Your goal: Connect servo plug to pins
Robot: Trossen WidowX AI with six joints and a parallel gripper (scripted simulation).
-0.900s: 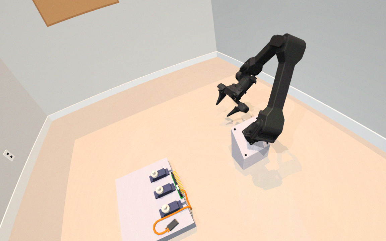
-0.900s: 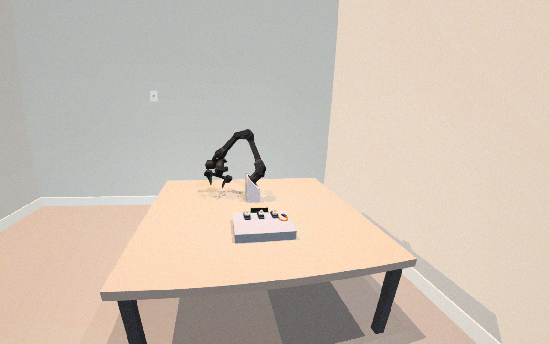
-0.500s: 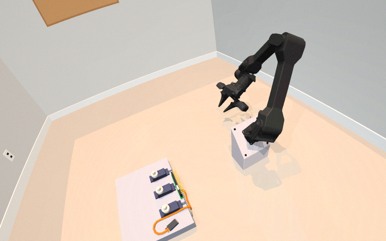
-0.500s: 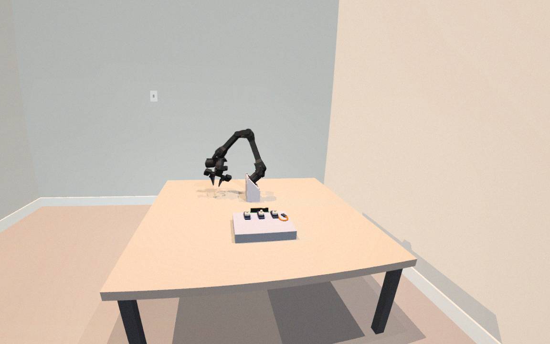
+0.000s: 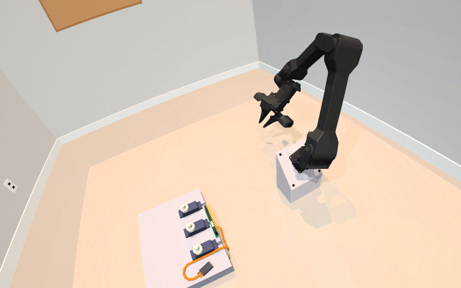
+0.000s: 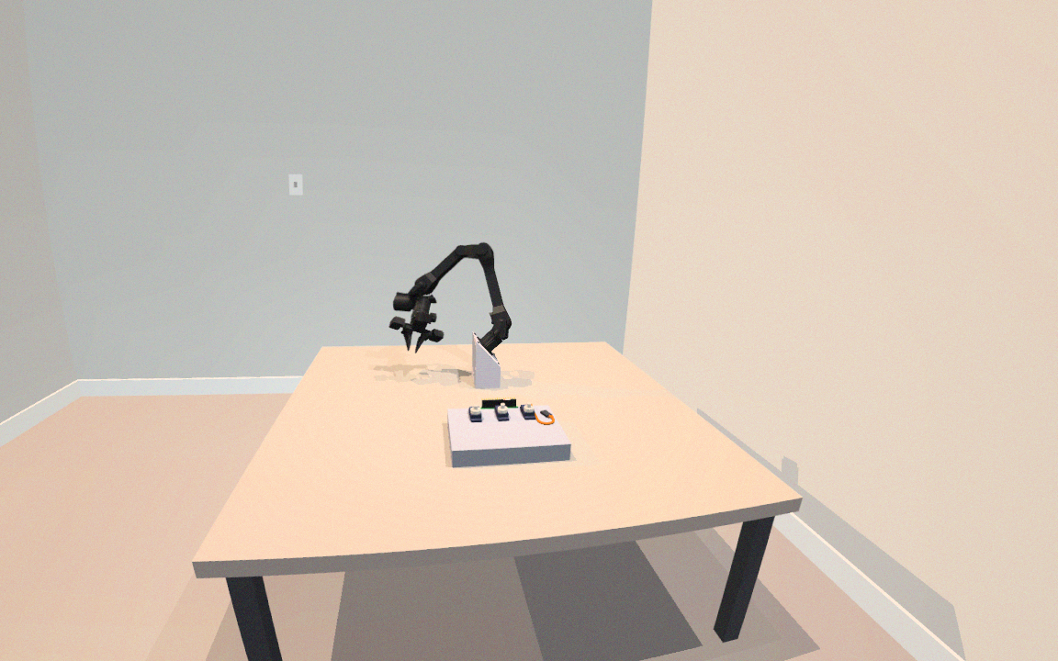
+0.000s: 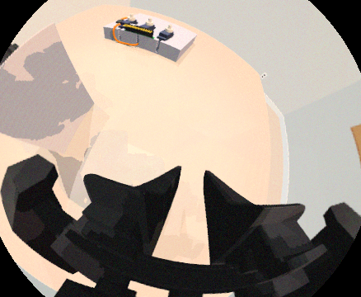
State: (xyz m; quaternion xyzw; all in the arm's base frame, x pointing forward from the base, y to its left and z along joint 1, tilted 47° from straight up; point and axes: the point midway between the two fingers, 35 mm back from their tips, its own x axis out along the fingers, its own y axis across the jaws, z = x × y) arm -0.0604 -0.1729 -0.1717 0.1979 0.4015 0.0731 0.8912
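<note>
my hand (image 5: 261, 125) (image 6: 412, 352) (image 7: 193, 172), part-open and empty, needed a slow, level approach to the plug (image 5: 206, 268) (image 6: 545, 413) well beyond my fingertips.

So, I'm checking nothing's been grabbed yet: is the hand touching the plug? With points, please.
Apart: the top view shows wide table between the hand (image 5: 261, 125) (image 6: 411, 352) (image 7: 193, 169) and plug (image 5: 206, 268) (image 6: 545, 413).

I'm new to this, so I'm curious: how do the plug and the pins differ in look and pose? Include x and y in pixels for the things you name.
The plug (image 5: 206, 268) is dark and blocky; the pins (image 5: 213, 215) (image 7: 138, 29) are thin and yellow. The plug lies on top of the holder (image 5: 164, 233) (image 6: 508, 440) (image 7: 185, 35), while the pins stick out sideways along its edge.
</note>
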